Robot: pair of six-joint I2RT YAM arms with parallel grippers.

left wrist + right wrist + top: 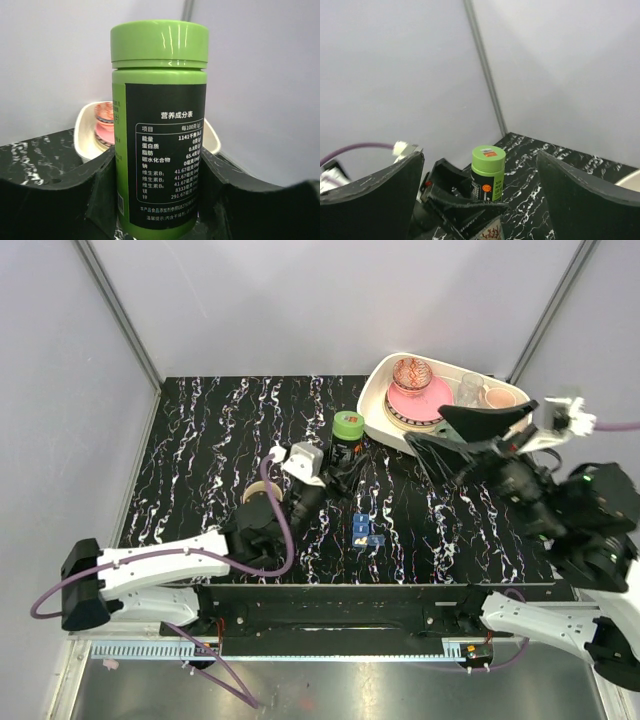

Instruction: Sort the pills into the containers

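Observation:
A green pill bottle (347,443) with a green cap and black label is held upright in the air above the black marbled table. My left gripper (341,468) is shut on its lower body; in the left wrist view the bottle (159,100) fills the gap between both fingers (100,180), with the gripper (157,167) round its base. The small blue pill box (367,530) lies on the table just in front of the bottle. My right gripper (426,426) is wide open and empty, raised to the right of the bottle; its wrist view (480,157) shows the bottle (488,172) ahead. No loose pills show.
A white tray (376,390) at the back right holds a pink plate (432,400) with a red-patterned bowl (412,371), a glass (470,388) and a beige mug (499,397). A beige round thing (257,494) lies partly under my left arm. Grey walls enclose the table.

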